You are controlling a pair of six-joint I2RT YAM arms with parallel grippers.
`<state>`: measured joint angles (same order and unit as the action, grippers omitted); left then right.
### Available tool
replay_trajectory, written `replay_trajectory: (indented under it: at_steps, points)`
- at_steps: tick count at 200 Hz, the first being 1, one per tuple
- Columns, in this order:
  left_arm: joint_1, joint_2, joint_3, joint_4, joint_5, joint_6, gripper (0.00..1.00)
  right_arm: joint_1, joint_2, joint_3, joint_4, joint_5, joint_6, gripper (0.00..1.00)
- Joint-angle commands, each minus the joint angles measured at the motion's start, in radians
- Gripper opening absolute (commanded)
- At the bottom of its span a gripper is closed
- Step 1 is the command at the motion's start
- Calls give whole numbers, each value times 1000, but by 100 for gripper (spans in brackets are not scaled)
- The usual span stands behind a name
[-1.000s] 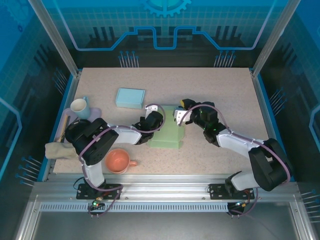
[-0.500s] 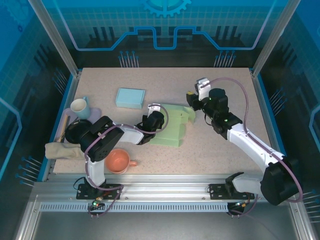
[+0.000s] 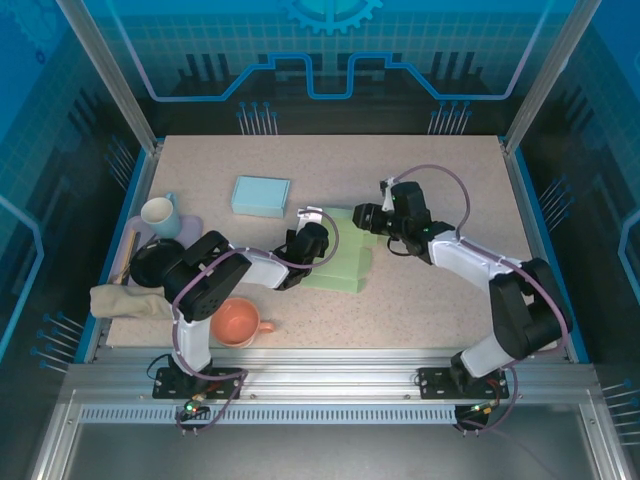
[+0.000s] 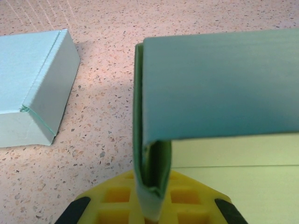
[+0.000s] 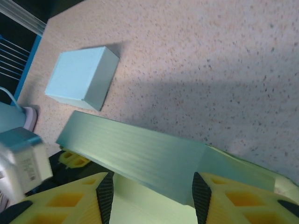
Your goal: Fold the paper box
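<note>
Top external: at table (image 3: 450, 180) centre, the left gripper (image 3: 318, 240) clamps the box's (image 3: 340, 270) 9 o'clock wall upright, likely anchoring it, while the right gripper (image 3: 366, 218), jaws parted, hovers at its 1 o'clock flap.

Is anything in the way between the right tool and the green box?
Nothing visible. The right tool is open, right at the raised flap of the green box, with nothing between them. The blue box lies well apart from both.
</note>
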<state>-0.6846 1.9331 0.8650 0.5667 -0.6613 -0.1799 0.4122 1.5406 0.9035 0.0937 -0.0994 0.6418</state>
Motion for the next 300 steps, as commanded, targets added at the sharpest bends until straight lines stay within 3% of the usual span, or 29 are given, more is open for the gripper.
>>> replay_trajectory:
  at_steps: [1, 36, 70, 113, 167, 193, 214, 250, 300]
  points:
    - [2, 24, -16, 1, -1, 32, 0, 8, 23, 31, 38, -12, 58, 50]
    - [3, 24, -17, 6, -1, 33, 0, 15, 56, 23, 47, 27, 58, 51]
    - [3, 24, -18, 7, 0, 33, 0, 25, 69, 13, 85, -11, 87, 51]
    - [1, 27, -14, 2, -1, 34, 0, 25, 80, -61, 324, -135, 193, 49]
    - [1, 28, -6, -14, -5, 31, 0, 8, 39, -140, 489, -174, 247, 47]
    - [3, 29, -3, -21, -6, 31, 0, 6, -8, -167, 425, -126, 212, 48]
    - [1, 29, -3, -23, -7, 30, 0, 13, -46, -157, 248, -17, 123, 48]
    - [3, 29, 5, -34, -9, 29, 0, 54, -71, -177, 110, 145, -8, 48]
    - [3, 29, 6, -38, -9, 30, 0, 93, 3, -218, 167, 217, -98, 48]
